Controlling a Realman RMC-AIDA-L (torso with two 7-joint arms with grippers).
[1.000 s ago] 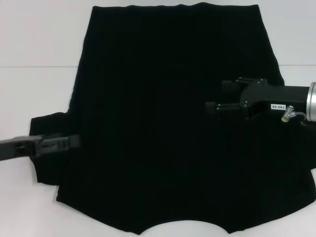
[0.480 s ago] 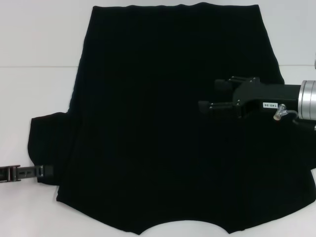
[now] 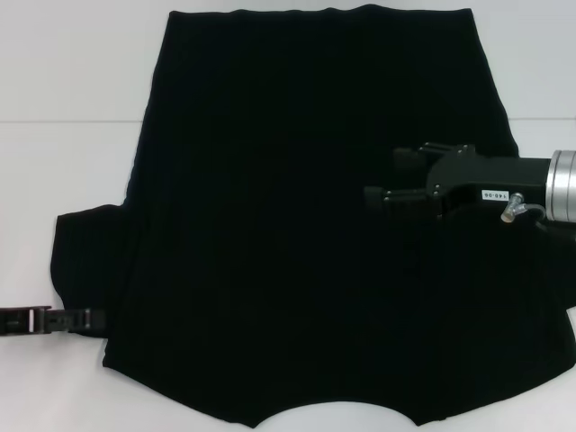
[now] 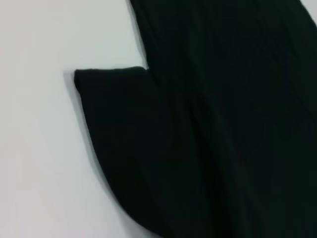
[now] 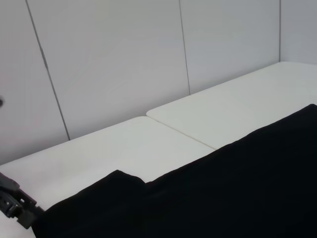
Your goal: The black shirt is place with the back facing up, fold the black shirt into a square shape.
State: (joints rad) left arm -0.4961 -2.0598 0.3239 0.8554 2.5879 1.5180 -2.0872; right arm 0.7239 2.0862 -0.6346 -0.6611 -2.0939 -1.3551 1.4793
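Left gripper [image 3: 90, 318] now reaching slightly further in toward the sleeve edge, jaws' state unclear, black shirt [image 3: 306, 234] spread flat on white bench [image 3: 63, 90], right gripper [image 3: 387, 180] above it, jaws spread.

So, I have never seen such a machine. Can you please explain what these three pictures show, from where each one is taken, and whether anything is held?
It is a two-armed robot. The head camera looks down on a white table where the black shirt lies spread flat. The right gripper hangs over the shirt, fingers apart, holding nothing. The left gripper is at the shirt's left sleeve. The other two pictures come from wrist cameras: the left one shows that sleeve close up, the right one shows the shirt and a wall.
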